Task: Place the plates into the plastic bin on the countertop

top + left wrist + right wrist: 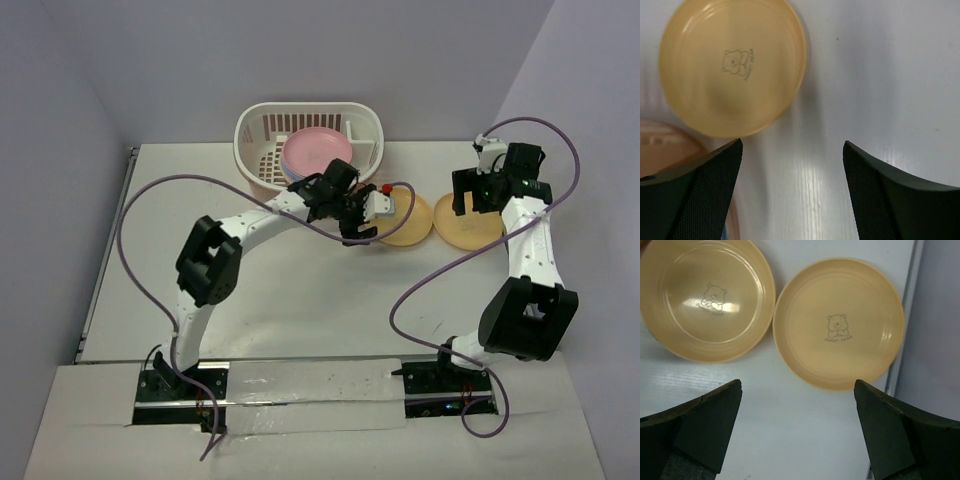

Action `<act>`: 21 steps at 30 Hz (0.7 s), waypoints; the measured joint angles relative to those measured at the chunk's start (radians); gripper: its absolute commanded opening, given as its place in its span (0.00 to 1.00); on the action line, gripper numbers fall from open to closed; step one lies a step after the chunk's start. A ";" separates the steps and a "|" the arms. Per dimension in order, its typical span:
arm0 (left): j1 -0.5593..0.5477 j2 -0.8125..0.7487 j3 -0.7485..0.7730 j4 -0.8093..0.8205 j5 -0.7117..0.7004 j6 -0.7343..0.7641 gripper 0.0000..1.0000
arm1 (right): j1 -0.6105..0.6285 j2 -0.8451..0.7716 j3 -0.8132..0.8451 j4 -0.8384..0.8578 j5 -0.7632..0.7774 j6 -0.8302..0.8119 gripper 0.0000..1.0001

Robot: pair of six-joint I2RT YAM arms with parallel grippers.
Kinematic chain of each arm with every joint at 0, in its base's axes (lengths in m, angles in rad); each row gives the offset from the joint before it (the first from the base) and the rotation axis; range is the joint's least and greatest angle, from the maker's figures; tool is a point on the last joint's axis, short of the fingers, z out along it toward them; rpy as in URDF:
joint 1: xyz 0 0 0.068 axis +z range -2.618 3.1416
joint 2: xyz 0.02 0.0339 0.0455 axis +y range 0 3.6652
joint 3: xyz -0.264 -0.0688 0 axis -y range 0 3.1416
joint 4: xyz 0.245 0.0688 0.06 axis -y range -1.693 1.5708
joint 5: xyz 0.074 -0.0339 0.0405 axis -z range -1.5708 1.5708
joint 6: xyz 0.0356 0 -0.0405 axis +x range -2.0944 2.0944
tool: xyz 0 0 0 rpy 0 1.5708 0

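Note:
The cream slotted plastic bin (258,125) stands at the back of the countertop (300,300). A pink plate (315,152) leans inside it, over a bluish one. Two yellow-orange plates lie flat to the bin's right, one nearer it (410,222) and one beyond (468,228). My left gripper (358,226) hovers open just left of the nearer plate (732,65), with only bare tabletop between its fingers (705,195). My right gripper (478,205) is open above the far plate's edge. Its wrist view shows both plates (707,297) (839,322) ahead of the fingertips (890,435).
The table's right edge and the lilac wall (935,340) run close beside the far plate. A peach-coloured curved rim (665,145) shows at the lower left of the left wrist view. Purple cables loop over the table by both arms.

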 measured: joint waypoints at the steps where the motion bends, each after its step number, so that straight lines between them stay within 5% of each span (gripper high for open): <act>1: -0.001 0.042 0.021 0.006 0.014 0.012 0.86 | -0.011 -0.012 -0.005 -0.003 0.000 -0.004 1.00; 12: -0.017 0.308 0.160 0.120 0.058 0.088 0.79 | -0.117 -0.085 -0.041 -0.049 -0.007 -0.073 1.00; 21: -0.019 0.373 0.226 0.124 0.093 0.148 0.38 | -0.150 -0.084 -0.041 -0.087 -0.027 -0.125 1.00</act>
